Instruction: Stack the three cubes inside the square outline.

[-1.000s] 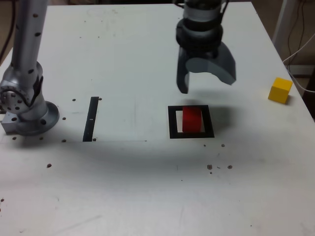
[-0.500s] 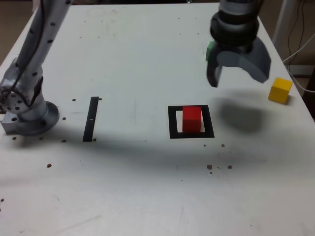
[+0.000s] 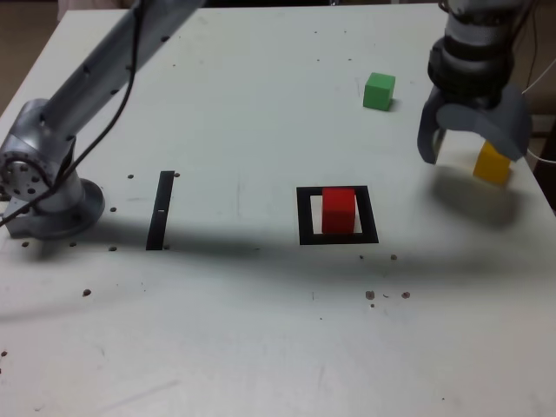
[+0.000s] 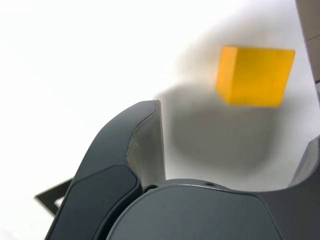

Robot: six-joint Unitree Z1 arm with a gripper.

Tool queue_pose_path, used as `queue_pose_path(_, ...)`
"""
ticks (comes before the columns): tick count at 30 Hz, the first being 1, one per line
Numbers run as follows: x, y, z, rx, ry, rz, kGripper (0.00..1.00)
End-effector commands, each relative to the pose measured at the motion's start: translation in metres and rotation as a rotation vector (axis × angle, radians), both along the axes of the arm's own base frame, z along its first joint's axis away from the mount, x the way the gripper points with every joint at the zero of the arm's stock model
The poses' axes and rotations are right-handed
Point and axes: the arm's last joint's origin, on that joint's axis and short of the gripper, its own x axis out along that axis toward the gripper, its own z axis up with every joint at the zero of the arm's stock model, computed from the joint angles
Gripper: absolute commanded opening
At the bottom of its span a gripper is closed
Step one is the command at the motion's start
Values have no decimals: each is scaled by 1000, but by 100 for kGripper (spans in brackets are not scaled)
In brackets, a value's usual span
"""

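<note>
The yellow cube lies beyond the open, empty hand.

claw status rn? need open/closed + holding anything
Claw: open, holding nothing; yellow cube lies beyond its fingers, ungripped.
</note>
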Motion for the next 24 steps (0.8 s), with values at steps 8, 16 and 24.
queue_pose_path(8, 25, 7, -12, 15, -14, -98, 99)
queue_pose_path(16, 32, 12, -17, 19, 8, -129, 94)
queue_pose_path(24, 36, 12, -20, 13, -2, -139, 83)
